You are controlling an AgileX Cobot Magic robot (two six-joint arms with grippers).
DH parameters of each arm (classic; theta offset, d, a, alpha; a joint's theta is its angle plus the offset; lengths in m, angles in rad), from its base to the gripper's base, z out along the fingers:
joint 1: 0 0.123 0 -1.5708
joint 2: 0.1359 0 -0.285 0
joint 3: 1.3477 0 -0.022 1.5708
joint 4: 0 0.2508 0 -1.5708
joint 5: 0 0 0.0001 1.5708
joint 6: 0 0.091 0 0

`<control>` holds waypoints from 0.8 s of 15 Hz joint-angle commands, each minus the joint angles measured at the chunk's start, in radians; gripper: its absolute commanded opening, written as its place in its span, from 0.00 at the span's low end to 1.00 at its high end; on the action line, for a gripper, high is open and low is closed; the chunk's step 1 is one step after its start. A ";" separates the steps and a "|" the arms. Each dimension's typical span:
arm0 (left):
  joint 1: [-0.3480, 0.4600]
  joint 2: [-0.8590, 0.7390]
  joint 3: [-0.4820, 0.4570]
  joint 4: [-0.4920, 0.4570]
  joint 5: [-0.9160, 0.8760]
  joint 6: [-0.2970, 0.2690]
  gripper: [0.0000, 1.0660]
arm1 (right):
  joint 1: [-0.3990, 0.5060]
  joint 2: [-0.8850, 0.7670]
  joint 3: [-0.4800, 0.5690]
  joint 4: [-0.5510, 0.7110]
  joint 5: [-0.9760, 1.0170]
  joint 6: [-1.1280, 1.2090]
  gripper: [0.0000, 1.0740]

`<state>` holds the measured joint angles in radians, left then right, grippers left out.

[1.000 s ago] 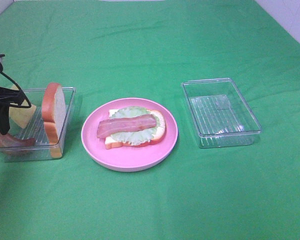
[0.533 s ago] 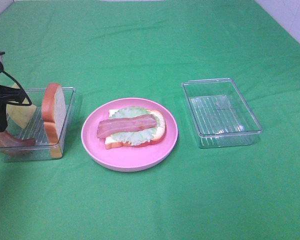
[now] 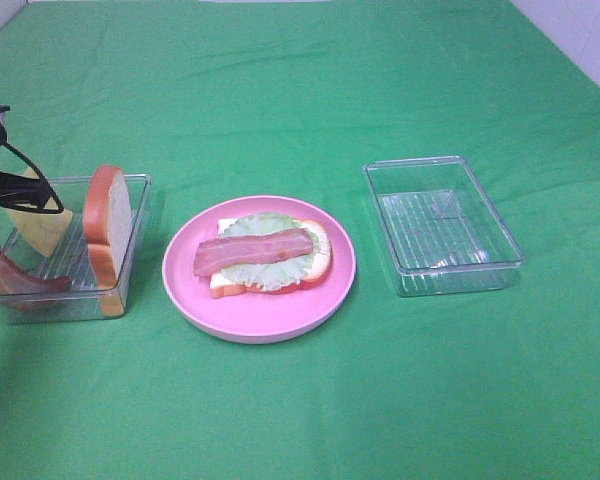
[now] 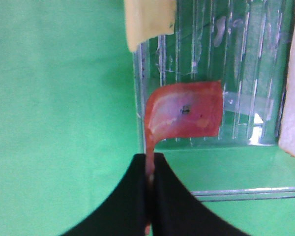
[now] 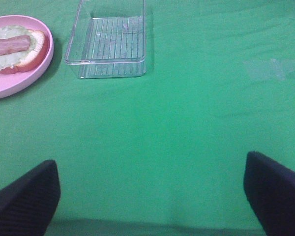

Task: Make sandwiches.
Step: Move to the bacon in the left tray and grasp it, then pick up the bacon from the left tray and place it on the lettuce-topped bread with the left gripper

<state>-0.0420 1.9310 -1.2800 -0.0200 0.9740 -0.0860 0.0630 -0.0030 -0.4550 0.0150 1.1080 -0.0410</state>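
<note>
Nearest ground: bare green counter (image 3: 300, 420). The right gripper (image 5: 150, 196) hangs over it with both fingers spread wide apart and nothing between them.

Next back, centre: one round pink plate (image 3: 260, 330) with the sandwich stack (image 3: 265, 255) on it. From the bottom up:
- one white bread slice (image 3: 223, 288) with an orange crust
- one lettuce leaf (image 3: 270, 272)
- one bacon strip (image 3: 252, 251) lying lengthwise on top

Nothing covers the stack.

Level with the plate, at the far left: the first of two clear trays (image 3: 65, 180).
- The left gripper (image 4: 150, 167) is clamped shut on the end of a second bacon strip (image 4: 184, 110), which curls down onto the tray's ribbed floor. That makes two bacon strips in all.
- One yellow cheese slice (image 3: 40, 230) leans behind that strip. The arm's black cables partly hide it from the high camera.
- An upright bread slice (image 3: 108, 212) stands against the tray wall nearest the plate. Whether a second slice sits below it, cannot tell.

Slightly farther, to the right of the plate and well apart from it: the second clear tray (image 3: 460, 278), also with a ribbed floor.
</note>
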 commanded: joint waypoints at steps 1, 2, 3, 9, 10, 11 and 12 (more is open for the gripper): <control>-0.005 0.000 -0.003 -0.010 0.016 -0.002 0.00 | -0.003 -0.033 0.003 0.002 -0.007 -0.008 0.90; -0.005 -0.009 -0.003 -0.019 0.018 -0.002 0.00 | -0.003 -0.033 0.003 0.002 -0.007 -0.008 0.90; -0.005 -0.026 -0.003 -0.033 0.019 0.009 0.00 | -0.003 -0.033 0.003 0.002 -0.007 -0.008 0.90; -0.005 -0.243 -0.003 -0.140 0.020 0.086 0.00 | -0.003 -0.033 0.003 0.002 -0.007 -0.008 0.90; -0.005 -0.325 -0.041 -0.148 0.073 0.086 0.00 | -0.003 -0.033 0.003 0.002 -0.007 -0.008 0.90; -0.005 -0.346 -0.084 -0.168 0.108 0.086 0.00 | -0.003 -0.033 0.003 0.002 -0.007 -0.008 0.90; -0.005 -0.356 -0.115 -0.182 0.125 0.086 0.00 | -0.003 -0.033 0.003 0.002 -0.007 -0.008 0.90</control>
<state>-0.0420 1.5900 -1.3820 -0.1840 1.0870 0.0000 0.0630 -0.0030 -0.4550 0.0150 1.1080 -0.0410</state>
